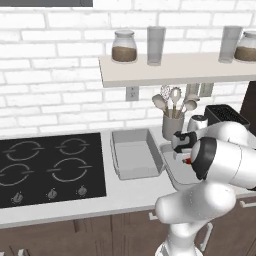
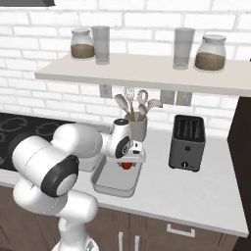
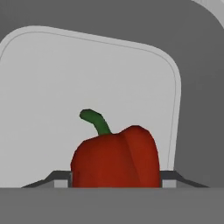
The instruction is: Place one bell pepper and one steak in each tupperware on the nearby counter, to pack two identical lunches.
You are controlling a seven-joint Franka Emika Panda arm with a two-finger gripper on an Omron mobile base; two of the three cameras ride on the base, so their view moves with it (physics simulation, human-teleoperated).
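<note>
The bell pepper (image 3: 116, 157), glossy red with a curved green stem, sits between the two finger tips of the gripper (image 3: 116, 181), which close narrowly on its sides and hold it. It hangs above the pale floor of a tupperware (image 3: 52, 87), whose rounded corner shows past it; whether the pepper touches that floor is hard to tell. In the right base view the pepper (image 2: 126, 165) shows as a red spot under the hand, over the nearer tupperware (image 2: 105, 185). The second tupperware (image 1: 131, 172) lies just beside the black stovetop (image 1: 50, 167). A utensil holder (image 1: 172, 125) and a toaster (image 2: 187, 142) stand behind on the counter (image 2: 206, 196).
</note>
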